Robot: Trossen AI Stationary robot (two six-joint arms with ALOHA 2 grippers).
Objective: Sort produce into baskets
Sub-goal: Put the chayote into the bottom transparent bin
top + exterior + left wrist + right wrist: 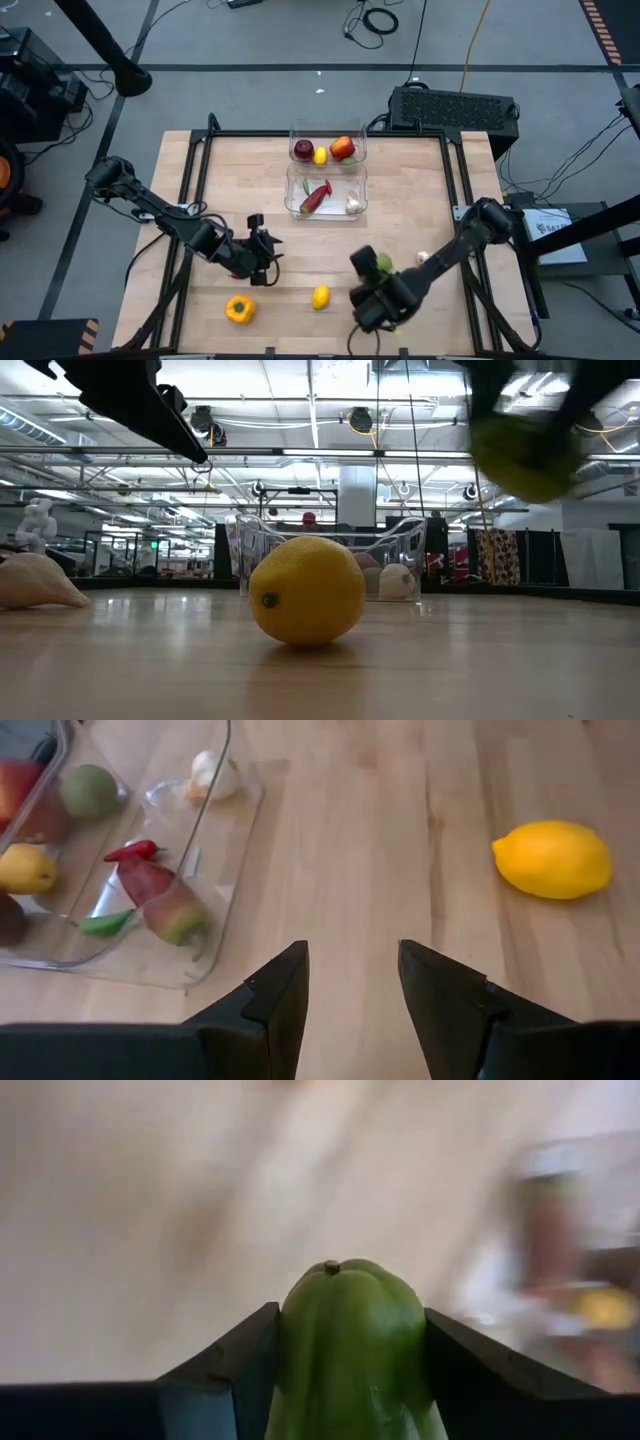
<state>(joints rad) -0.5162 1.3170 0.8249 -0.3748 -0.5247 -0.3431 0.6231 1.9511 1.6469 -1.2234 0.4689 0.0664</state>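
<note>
Carrying glossy green bell pepper [350, 1345] clamped in my right gripper [350, 1370]; fast swing risking slip. Left gripper [352, 982] hovering apart, empty.

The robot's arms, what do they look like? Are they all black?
Yes, mostly. The two arms are dark and jointed, made of thick rounded segments. The left gripper has two flat, wedge-shaped black fingers. The right gripper has the same angular dark fingers. From above, each arm reaches in from its side of the table.

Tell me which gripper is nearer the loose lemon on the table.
Right. The right gripper, holding a green pepper, is just beside the lemon; the left gripper is slightly farther, on its other side.
</note>
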